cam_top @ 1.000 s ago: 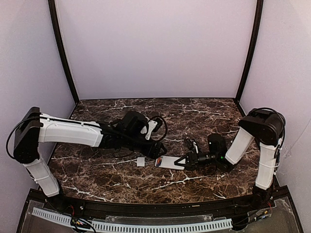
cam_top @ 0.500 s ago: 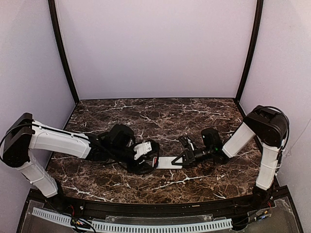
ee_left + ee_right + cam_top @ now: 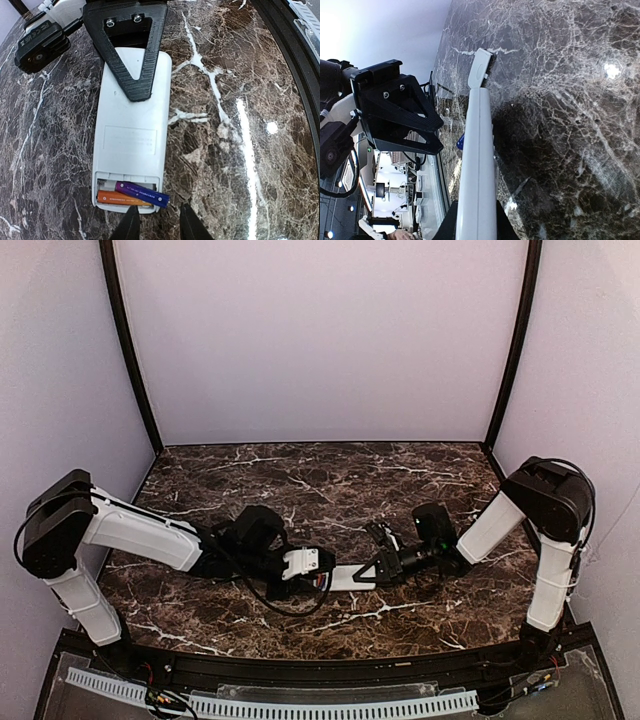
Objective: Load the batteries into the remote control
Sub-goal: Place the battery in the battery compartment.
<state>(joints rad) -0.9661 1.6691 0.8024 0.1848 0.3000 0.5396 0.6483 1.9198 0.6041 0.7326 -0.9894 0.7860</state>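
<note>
From above, the left hand (image 3: 318, 575) covers the battery end of the remote control (image 3: 345, 577), while the left wrist view's bottom edge cuts off all but its fingertips (image 3: 131, 227)

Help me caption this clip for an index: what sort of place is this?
Probably a lab robot test booth: plain lilac walls enclose a marble-look table, with two robot arms mounted at its near edge, handling a remote.
</note>
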